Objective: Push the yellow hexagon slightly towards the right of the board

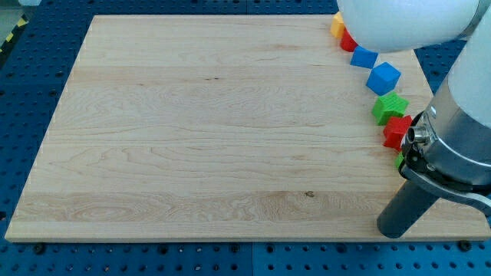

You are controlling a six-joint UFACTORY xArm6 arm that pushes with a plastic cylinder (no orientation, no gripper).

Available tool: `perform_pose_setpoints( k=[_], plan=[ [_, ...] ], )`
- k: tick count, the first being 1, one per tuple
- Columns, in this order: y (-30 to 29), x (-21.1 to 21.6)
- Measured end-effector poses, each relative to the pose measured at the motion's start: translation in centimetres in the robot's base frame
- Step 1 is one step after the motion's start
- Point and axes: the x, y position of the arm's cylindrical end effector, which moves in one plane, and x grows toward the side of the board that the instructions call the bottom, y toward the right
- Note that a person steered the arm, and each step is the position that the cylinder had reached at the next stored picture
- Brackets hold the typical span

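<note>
A wooden board (215,138) lies on a blue pegboard table (31,92), and all the blocks sit in a loose line down its right side. At the far right corner is the yellow block (337,24), only partly showing from under the white arm (406,23), so I cannot tell its shape. A red block (349,41) touches it on the near side and is also half hidden. Just nearer and a little to the right sits a blue block (364,57), then a blue cube (383,77) close beside it. Further towards the near edge comes a green block (390,107) with a lumpy outline, and a red star-like block (397,131) touches its near side. A sliver of another green block (400,160) peeks out just below that, against the arm's grey body. My tip (395,232) rests at the near right corner of the board, near that green sliver and the red star-like block and well apart from the yellow block at the far end of the line. The arm ends in a plain dark rod, so whether a pincer is apart or together cannot be told
</note>
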Motion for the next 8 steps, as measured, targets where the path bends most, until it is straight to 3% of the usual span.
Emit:
perform_pose_setpoints(
  k=[2,6,8],
  plan=[
    [-7.5,-3.1],
    [-8.1,-34.6],
    [-6.1,-37.2]
  ],
)
